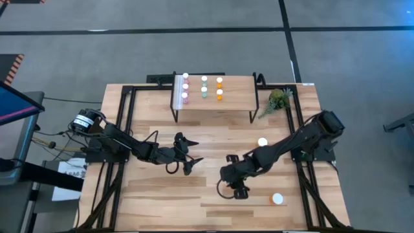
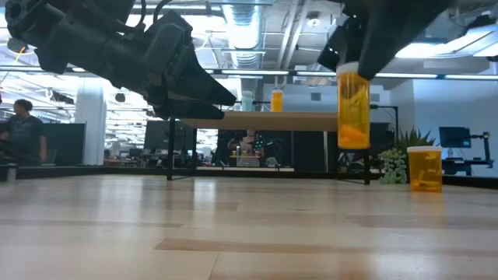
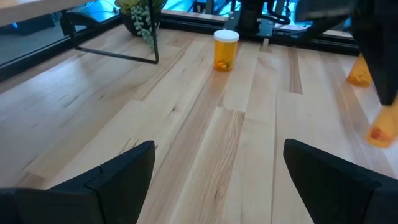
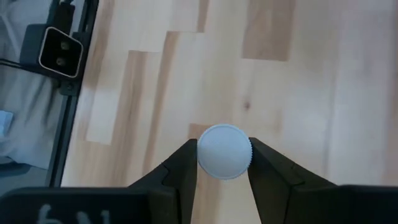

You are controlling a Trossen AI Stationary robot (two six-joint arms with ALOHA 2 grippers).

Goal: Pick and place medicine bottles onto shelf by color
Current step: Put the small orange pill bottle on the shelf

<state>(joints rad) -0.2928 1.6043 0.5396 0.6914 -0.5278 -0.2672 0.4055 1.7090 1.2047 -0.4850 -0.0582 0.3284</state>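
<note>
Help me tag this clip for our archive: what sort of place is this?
Probably an open-plan office or robotics lab. Exposed ceiling ducts run over desks with monitors, a person sits in the background, and two arms work at a framed wooden table on grey floor.

Two jointed arms, matte black — left arm (image 1: 123,145) with silver-ringed round base housing and looped black cables; right arm (image 1: 291,145) with blocky casing

You see pink, teal and orange white-capped bottles (image 1: 203,87) on the light-wood shelf (image 1: 236,97), translucent orange bottles (image 2: 424,168) on the pale table (image 1: 194,194), dark arms, a green plant (image 1: 278,100)
</note>
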